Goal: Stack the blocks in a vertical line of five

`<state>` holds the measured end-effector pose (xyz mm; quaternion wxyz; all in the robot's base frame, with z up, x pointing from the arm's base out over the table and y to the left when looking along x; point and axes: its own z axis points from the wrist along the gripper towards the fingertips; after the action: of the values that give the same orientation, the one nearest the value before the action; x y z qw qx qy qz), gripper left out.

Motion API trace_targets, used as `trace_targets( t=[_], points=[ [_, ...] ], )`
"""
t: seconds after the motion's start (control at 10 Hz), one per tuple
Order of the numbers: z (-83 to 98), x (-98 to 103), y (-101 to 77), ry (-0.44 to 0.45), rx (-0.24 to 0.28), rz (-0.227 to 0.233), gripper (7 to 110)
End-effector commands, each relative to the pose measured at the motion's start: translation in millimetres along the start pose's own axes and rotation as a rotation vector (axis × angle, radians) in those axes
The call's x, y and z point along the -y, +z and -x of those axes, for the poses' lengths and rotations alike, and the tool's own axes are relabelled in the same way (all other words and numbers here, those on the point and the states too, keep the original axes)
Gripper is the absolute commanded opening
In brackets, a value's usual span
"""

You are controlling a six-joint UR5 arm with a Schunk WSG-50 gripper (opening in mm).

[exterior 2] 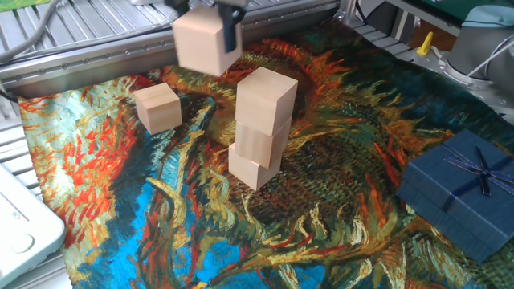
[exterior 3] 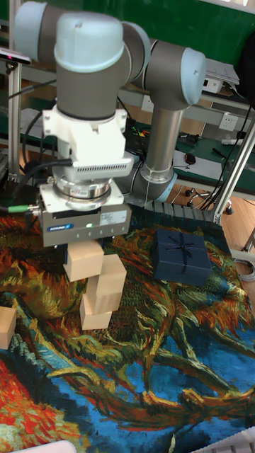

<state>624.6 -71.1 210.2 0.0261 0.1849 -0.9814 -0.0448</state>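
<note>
Holding a block (exterior 2: 205,44), gripper (exterior 3: 85,248) hangs beside the stack (exterior 2: 261,128).

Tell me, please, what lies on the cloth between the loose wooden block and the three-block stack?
Nothing: in the fixed view the stretch between the loose block and the stack is bare painted cloth. The held block hangs above it.

Pale wood blocks (exterior 2: 266,128), swirling orange-blue-yellow painted cloth (exterior 2: 337,201), dark blue ribboned gift box (exterior 2: 462,191).

Swirling painted tablecloth (exterior 2: 337,233), aluminium frame rails (exterior 2: 72,40), green wall (exterior 3: 191,21), cluttered shelf (exterior 3: 205,145)
</note>
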Motion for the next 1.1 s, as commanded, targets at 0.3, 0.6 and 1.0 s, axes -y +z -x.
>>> trace_targets(
  t=[0.3, 0.6, 1.0],
  points=[
    [-4.1, -41.8, 3.2, 0.042, 0.006, 0.016, 22],
    [-8.0, -56.9, 10.0, 0.054, 0.008, 0.017, 22],
    [-5.9, -60.1, 17.1, 0.056, 0.015, 0.005, 22]
  ],
)
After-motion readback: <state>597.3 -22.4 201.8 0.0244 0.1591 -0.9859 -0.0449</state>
